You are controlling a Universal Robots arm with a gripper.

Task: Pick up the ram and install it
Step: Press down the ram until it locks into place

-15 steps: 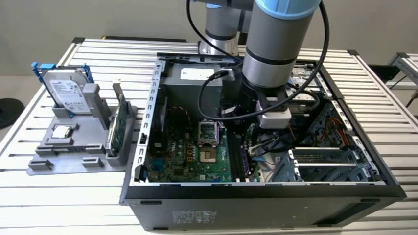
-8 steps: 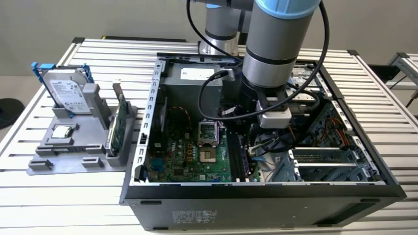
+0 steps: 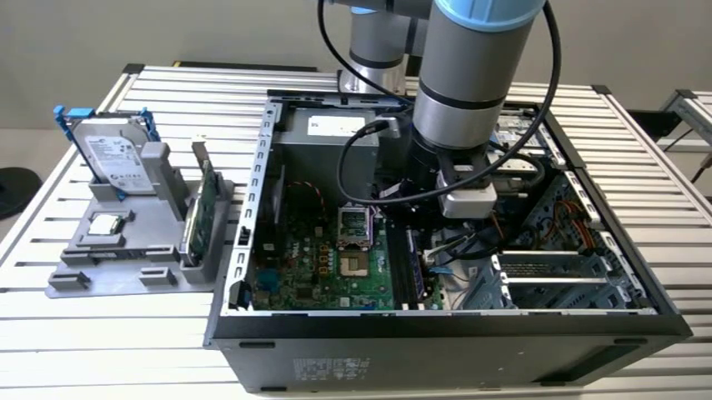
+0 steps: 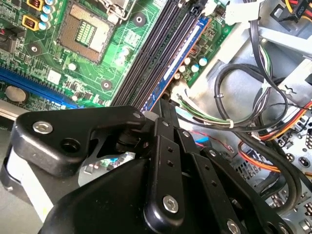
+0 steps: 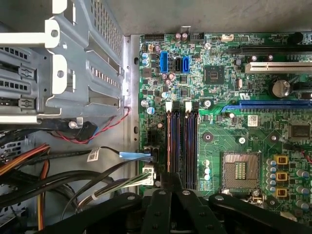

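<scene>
**End effector narrow above the slots, ram in the outermost one**
My black end effector (image 5: pixel 170 191) looks pinched narrow and empty above the black memory slots (image 5: pixel 181 146). The thin ram stick (image 3: pixel 206 204) stands edgewise in the outermost slot. I risk snagging loose cables (image 5: pixel 97 180) nearby.

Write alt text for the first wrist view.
The black gripper hangs over the motherboard's memory slots, where a ram stick already stands in the outermost slot. Beside the slots lie the empty processor socket and, on the other side, the grey drive cage above loose cables.
</scene>
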